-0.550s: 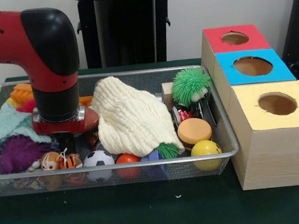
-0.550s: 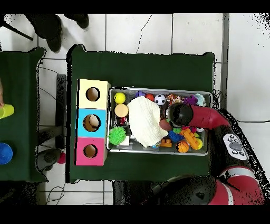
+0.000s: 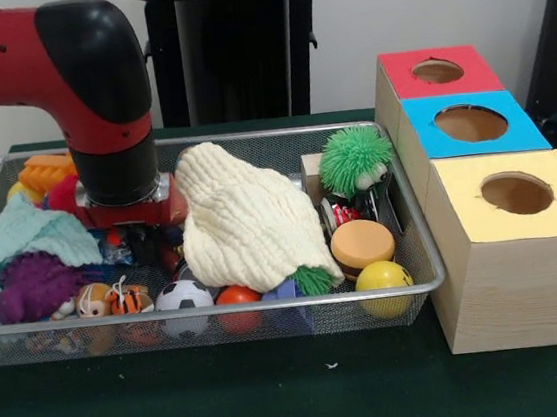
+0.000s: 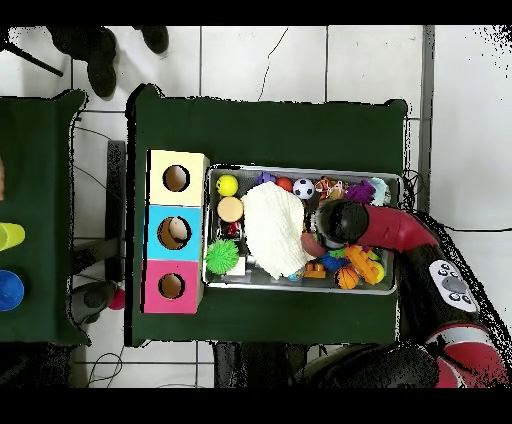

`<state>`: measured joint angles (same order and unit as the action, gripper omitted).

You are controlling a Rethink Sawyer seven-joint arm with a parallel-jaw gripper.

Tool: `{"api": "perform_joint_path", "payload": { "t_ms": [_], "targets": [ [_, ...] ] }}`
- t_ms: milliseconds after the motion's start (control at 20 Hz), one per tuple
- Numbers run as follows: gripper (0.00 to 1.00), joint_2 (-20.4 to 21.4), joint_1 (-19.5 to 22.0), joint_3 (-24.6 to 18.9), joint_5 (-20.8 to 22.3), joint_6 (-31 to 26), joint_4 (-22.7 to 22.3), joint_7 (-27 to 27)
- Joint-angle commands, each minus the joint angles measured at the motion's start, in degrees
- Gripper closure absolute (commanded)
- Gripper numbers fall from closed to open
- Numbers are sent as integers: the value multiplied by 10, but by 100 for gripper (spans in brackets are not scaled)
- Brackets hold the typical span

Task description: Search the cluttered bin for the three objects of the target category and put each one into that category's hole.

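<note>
While the gripper (image 3: 129,220) sits buried among toys at the bin's (image 3: 269,304) end farthest from the boxes, its opening and hold hidden, no silvery object shows, and the blue hole (image 3: 471,123) lies across the cream cloth (image 3: 245,222), toward the table's opposite edge.

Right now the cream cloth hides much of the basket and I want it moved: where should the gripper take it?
Probably from above, pinching the raised fold at the top of the cream cloth: it bulges highest there, while its lower edge is hemmed in by the balls and the green spiky ball.
</note>
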<state>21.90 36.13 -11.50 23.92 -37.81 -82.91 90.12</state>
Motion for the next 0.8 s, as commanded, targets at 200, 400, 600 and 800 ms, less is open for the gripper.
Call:
{"api": "perform_joint_path", "payload": {
  "t_ms": [200, 400, 600, 800],
  "targets": [
    [100, -5, 29, -49, 1, -96, -57, -78],
    [100, -6, 31, -54, 7, -97, -56, -80],
    [100, -3, 33, -56, 11, -96, -59, -83],
    [100, 5, 38, -62, 9, -95, -68, -85]
  ]
}}
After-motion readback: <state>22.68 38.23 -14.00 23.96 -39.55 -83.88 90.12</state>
